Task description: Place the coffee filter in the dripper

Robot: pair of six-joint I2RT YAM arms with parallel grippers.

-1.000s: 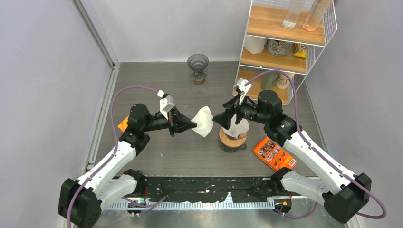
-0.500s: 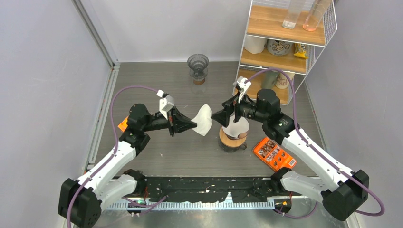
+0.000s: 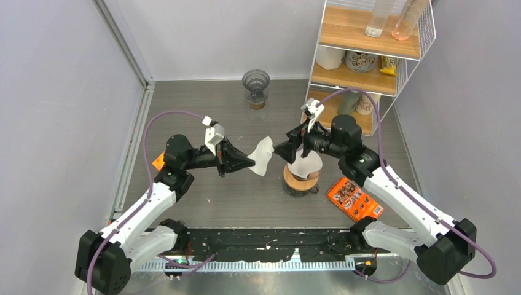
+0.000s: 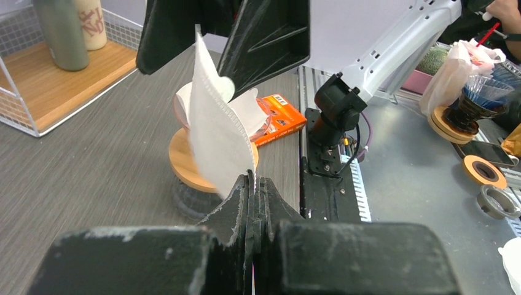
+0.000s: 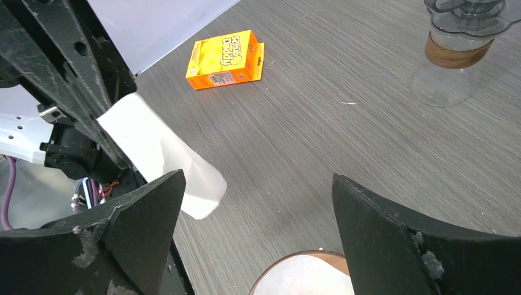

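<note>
The dripper (image 3: 307, 169) sits on a round wooden ring on top of a glass pot, in the middle of the grey table (image 3: 203, 110). There is white paper inside it already. The coffee filter (image 3: 263, 157) is not in the dripper. It is up in the air, just to the left of the dripper. The left gripper (image 3: 250, 163) is pinched tight on one edge of the filter, and the rest of the paper sticks out toward the dripper. The right gripper (image 3: 278, 150) hangs over the dripper's left side with its two fingers wide apart. It has nothing in them. Its tips are very close to the filter, but I cannot tell if they touch it. An orange box (image 3: 354, 198) lies on the table to the right of the dripper. A dark glass dripper (image 3: 255, 86) stands far behind the dripper, near the back wall.
</note>
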